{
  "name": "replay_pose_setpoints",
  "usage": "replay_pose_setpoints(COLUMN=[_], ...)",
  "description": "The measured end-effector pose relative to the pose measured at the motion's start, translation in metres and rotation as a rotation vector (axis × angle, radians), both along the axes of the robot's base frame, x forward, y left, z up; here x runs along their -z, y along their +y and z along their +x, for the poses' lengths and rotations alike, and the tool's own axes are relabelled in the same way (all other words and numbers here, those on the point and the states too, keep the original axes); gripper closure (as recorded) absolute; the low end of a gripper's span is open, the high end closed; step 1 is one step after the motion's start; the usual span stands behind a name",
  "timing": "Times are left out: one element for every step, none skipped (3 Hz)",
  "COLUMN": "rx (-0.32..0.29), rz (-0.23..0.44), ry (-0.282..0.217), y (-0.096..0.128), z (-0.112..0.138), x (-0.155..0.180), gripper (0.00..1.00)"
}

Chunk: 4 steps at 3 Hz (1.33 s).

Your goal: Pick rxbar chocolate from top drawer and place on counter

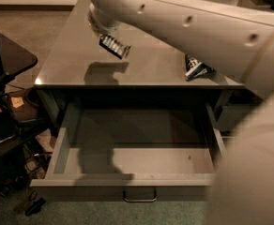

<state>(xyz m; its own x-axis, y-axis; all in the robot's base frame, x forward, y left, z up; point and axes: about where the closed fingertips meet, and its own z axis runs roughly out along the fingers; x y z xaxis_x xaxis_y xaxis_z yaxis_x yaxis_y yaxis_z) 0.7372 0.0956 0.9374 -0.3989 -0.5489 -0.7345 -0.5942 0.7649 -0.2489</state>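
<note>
The rxbar chocolate (114,46), a black wrapper with white lines, hangs tilted above the grey counter (66,60) and casts a shadow on it. My gripper (104,35) is at the end of the big white arm (184,22), mostly hidden under the wrist, and is shut on the bar's upper left end. The top drawer (62,144) is pulled fully open below the counter's front edge, and its inside is bare. Its curved handle (140,194) is at front centre.
A blue-and-white chip bag (195,68) lies on the counter's right side. A black side table (12,55) with clutter below it stands at the left. Narrower grey drawers (231,116) are at the right. My arm fills the lower right corner.
</note>
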Motion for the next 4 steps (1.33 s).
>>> replay_pose_setpoints(rx=[0.085, 0.203, 0.212, 0.212], rz=[0.027, 0.060, 0.062, 0.062], ry=[0.021, 0.048, 0.058, 0.058], y=[-0.015, -0.066, -0.069, -0.069], z=[0.058, 0.076, 0.075, 0.075], x=[0.027, 0.047, 0.052, 0.052], gripper=[1.00, 1.00, 0.81, 0.58])
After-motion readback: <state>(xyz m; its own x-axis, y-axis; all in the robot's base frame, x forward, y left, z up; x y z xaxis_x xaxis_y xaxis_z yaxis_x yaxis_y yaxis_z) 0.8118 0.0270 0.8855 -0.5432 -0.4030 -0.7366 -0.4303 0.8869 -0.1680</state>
